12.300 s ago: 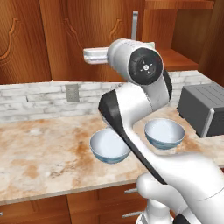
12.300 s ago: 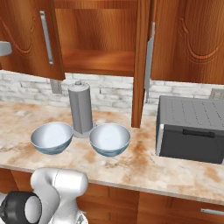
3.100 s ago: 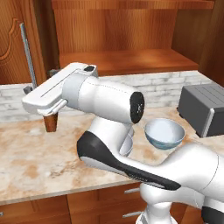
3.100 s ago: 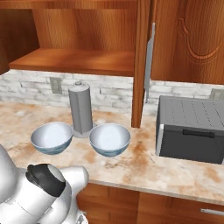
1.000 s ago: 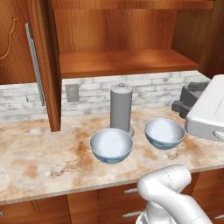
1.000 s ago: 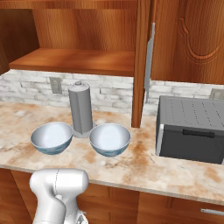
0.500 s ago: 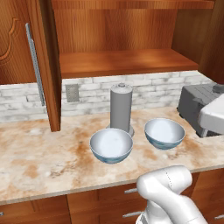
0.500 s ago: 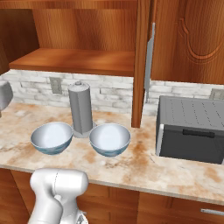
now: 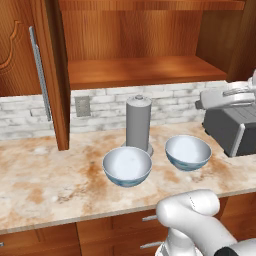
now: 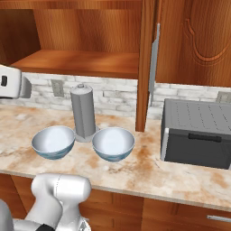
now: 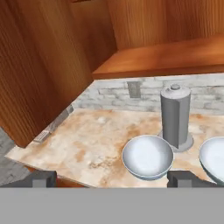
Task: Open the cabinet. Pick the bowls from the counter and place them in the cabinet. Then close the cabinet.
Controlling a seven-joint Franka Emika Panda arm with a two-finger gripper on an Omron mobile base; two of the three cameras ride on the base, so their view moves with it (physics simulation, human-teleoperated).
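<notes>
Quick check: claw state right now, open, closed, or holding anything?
Claw: open, tips wide apart, holding nothing; both bowls sit on the counter.

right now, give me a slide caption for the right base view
Cabinet open, two bowls on the counter flanking a grey cylinder.

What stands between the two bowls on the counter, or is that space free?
The gap itself is bare counter. A grey cylinder stands just behind it, between left bowl and right bowl; the left base view shows this.
</notes>
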